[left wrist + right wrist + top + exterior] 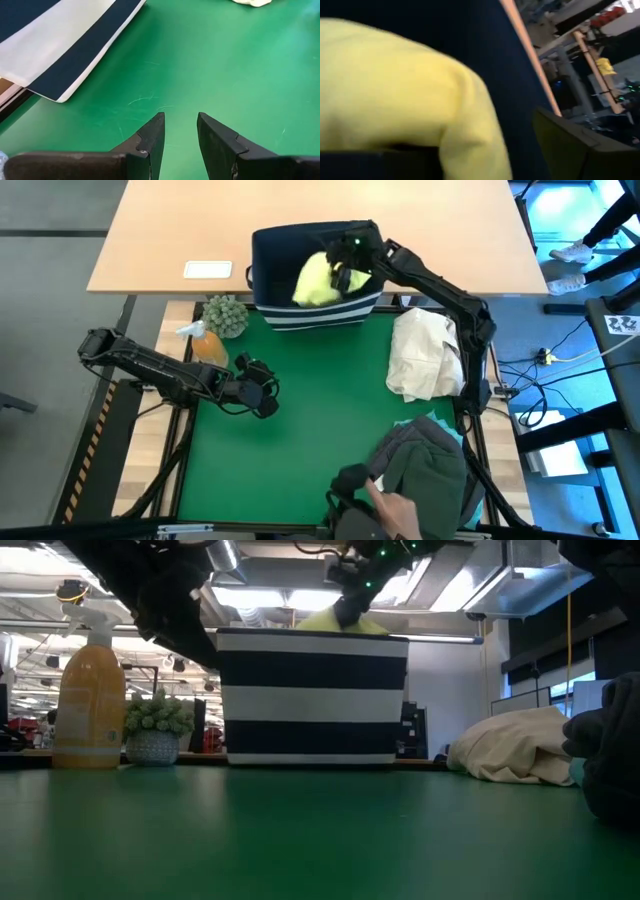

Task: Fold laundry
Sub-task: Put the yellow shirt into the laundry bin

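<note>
The yellow shirt [318, 280] sits in the bin [270, 250] at the upper middle of the frame, directly under the right tool [345, 272], whose jaws stand apart around the cloth, grip uncertain. The left tool [262, 395], narrowly parted and empty, waits lower left, farther off.

An open-plan lab: ceiling strip lights [250, 577], floor cables [556, 352], workbenches.

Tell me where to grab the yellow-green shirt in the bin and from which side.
Grip the raised hump of the yellow-green shirt from straight above: it bulges over the bin rim, and the walls block a side approach. The right gripper is already there.
</note>
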`<state>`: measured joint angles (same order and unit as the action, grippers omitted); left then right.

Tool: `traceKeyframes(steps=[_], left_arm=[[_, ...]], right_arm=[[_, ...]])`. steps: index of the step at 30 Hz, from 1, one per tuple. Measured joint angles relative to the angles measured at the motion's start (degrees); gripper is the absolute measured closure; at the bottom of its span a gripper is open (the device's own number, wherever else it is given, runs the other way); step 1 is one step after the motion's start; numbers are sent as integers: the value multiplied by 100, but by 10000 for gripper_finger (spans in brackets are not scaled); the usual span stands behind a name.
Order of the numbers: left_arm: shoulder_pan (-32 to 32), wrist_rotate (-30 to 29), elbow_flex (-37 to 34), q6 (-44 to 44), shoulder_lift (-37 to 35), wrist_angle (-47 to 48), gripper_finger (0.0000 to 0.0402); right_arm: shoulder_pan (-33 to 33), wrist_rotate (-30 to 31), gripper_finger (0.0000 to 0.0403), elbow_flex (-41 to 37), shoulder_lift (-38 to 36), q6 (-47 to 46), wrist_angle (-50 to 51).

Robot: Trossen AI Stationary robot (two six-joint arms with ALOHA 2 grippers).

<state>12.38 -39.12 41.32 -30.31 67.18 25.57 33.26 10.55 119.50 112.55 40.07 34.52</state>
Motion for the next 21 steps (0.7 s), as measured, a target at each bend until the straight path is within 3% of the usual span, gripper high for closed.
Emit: traceKeyframes(steps=[4,7,8,11,14,21], left_arm=[[0,25,0,165,0,-91,292],[-1,-372,0,645,-54,-543,292],[-16,-593,3,932,-105,-820,292],[-215,-1072,261,1968,-225,-1211,292],[-657,-1008,721,3065,-236,-1249,292],[-2080,547,1565,4716,-142,-1088,272]], right_arm=[[67,-22,258,0,4,-10,-221],[69,-112,361,-2,11,-124,-259],[94,-128,375,-4,11,-140,-253],[94,-166,363,-4,13,-235,-249],[91,-164,354,-4,13,-256,-239],[89,-105,375,-6,13,-296,-195]])
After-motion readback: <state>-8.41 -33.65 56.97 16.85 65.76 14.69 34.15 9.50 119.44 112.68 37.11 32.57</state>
